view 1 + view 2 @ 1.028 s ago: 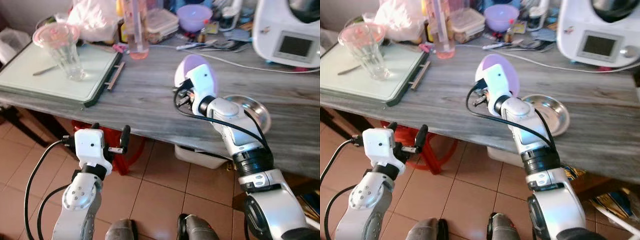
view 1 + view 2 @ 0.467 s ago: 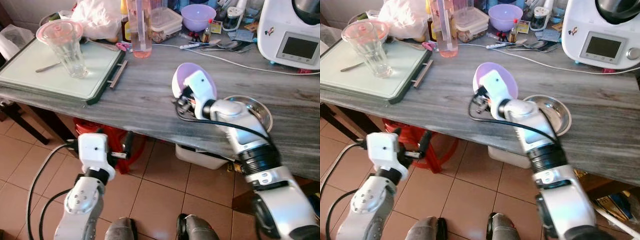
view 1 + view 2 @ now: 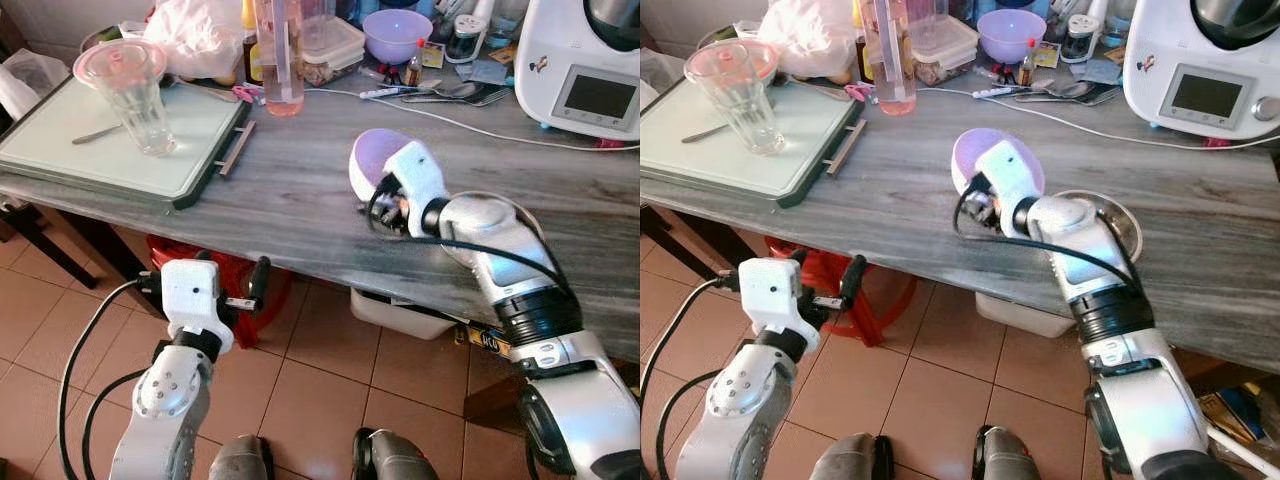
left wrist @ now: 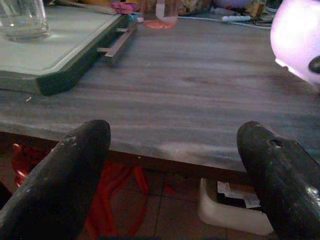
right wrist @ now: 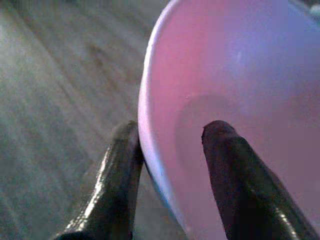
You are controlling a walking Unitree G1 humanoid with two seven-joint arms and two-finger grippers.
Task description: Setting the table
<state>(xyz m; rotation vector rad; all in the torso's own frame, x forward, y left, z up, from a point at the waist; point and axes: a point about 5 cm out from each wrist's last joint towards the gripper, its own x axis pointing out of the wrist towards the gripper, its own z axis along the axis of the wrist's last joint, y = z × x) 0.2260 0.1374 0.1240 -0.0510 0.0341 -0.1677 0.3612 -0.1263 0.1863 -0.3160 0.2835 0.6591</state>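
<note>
while a green tray (image 3: 110, 150) sits at the bench's (image 3: 290, 190) left end with a clear glass (image 3: 135, 95) standing on it and a spoon (image 3: 97, 134) lying beside the glass, the left end effector (image 3: 205, 290) hangs just in front of the bench edge over the tiled floor (image 3: 320, 390), its two black fingers (image 4: 75, 165) spread wide with nothing between them. behind the tray's handle a tall pink-tinted tumbler (image 3: 278, 55) stands near a white plastic bag (image 3: 205, 35) and a lidded food box (image 3: 325, 45). at mid-bench the right end effector (image 5: 170, 165) holds a lilac bowl (image 3: 378, 165), tilted on its side just above the wood, one finger inside the bowl and one outside, pinching the rim. just right of the bowl, partly hidden by the silver arm, a steel dish (image 3: 1118, 215) rests on the bench. farther back a second purple bowl (image 3: 397, 30) sits among small bottles and cutlery, and a white cable (image 3: 470, 125) runs toward a white kitchen machine (image 3: 590, 65) at the far right.
</note>
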